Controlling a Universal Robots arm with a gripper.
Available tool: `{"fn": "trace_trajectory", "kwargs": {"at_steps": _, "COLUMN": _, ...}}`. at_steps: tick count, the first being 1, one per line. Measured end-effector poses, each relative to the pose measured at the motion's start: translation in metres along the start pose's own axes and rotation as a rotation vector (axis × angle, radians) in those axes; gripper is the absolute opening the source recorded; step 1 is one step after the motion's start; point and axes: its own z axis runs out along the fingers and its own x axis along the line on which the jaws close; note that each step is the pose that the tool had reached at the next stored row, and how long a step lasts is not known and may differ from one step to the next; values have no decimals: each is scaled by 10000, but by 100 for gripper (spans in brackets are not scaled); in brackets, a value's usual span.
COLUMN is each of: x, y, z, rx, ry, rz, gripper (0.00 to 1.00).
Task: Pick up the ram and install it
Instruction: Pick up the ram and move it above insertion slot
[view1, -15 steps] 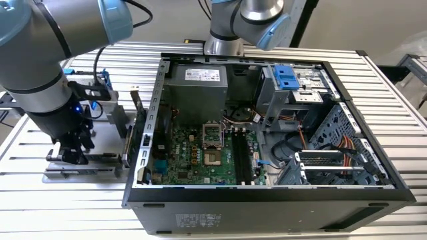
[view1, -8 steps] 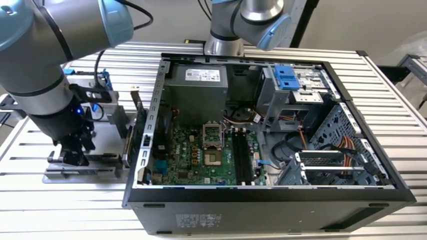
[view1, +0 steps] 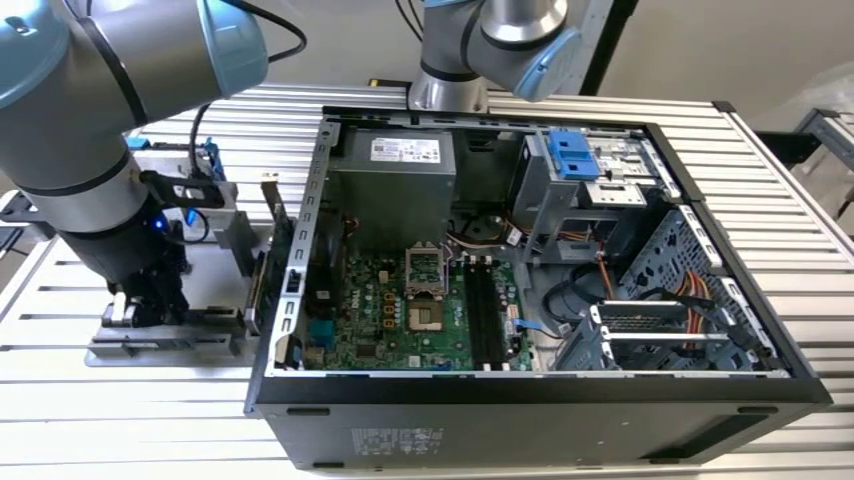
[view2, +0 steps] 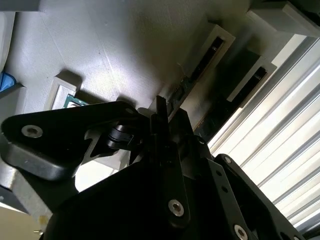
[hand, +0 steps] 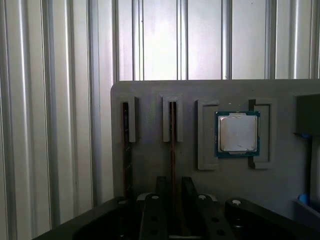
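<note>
Ribbed aluminium table carries an open computer case and, just beside the case's side wall, a grey fixture plate toward the table's edge at the exterior view's left. The arm reaches down over that plate, its gripper low above it. In the first wrist view the ram stands edge-on in a narrow slot of the plate, between a second slot nearer the plate's edge and the pocket holding the square processor. The gripper straddles the ram, jaws fully open, one finger on each side with a gap showing, so it seems not yet pinched. I judge this the pick-up step, at the grasp; the black memory slots on the motherboard look unfilled. The next move calls for a centred, firm pinch on the thin board and a pull straight along the slot, so it does not bind.
</note>
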Motion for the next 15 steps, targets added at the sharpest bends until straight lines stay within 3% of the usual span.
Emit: {"fn": "trace_trajectory", "kwargs": {"at_steps": 15, "x": -21, "y": 0, "z": 0, "rx": 0, "ry": 1, "rz": -36, "gripper": 100}}
